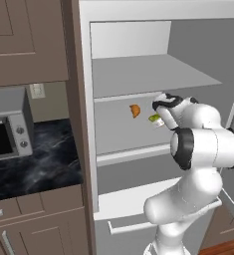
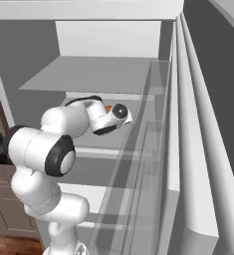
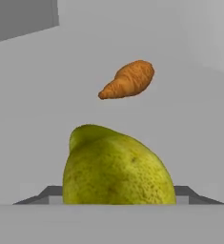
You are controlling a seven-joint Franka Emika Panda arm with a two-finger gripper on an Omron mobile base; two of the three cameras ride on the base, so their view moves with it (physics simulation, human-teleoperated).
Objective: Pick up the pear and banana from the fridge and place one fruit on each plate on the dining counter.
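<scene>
Yellow-green pear (image 3: pixel 117 167) fills the end effector (image 1: pixel 157 120), seemingly gripped across its broad belly. Likely firm, smooth, slippery; croissant (image 3: pixel 127 79) lies behind the pear.

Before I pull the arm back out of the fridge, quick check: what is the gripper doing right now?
Gripper: inside the fridge, with the pear right at its fingers; they look closed on the pear, though the contact itself is hidden.
</scene>
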